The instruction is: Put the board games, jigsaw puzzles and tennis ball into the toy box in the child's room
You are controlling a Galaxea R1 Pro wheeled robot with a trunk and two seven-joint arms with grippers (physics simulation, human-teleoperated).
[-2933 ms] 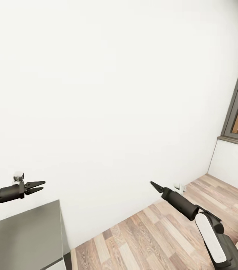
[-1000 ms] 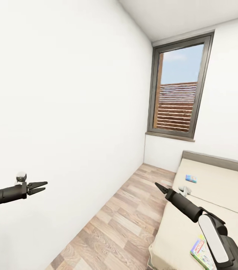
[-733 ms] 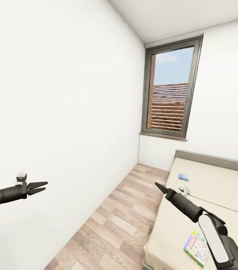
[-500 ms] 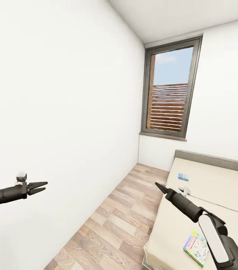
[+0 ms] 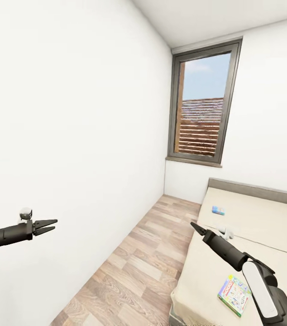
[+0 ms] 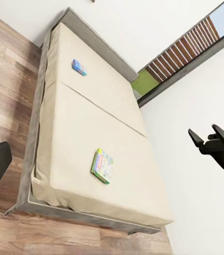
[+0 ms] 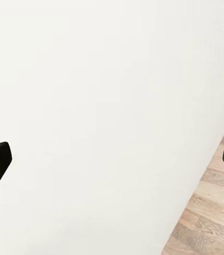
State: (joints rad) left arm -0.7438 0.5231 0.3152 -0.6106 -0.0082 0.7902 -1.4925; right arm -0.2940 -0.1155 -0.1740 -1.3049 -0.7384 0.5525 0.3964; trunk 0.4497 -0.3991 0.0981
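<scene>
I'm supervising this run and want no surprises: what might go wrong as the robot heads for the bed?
The large board game lies near the bed's edge; a careless push might slide it onto the floor. The small blue board game sits far up by the headboard, likely a long reach. The wall runs close beside the left gripper, so swinging that arm may strike it.

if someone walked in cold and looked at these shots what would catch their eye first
Probably the wide low bed of two beige mattress halves along the right wall, with two colourful flat boxes on it: a large pale-green board game near the foot and a small blue one closer to the grey headboard. Next, the tall dark-framed window on the far wall above the wood-plank floor. Both black grippers, left and right, hang empty.
</scene>
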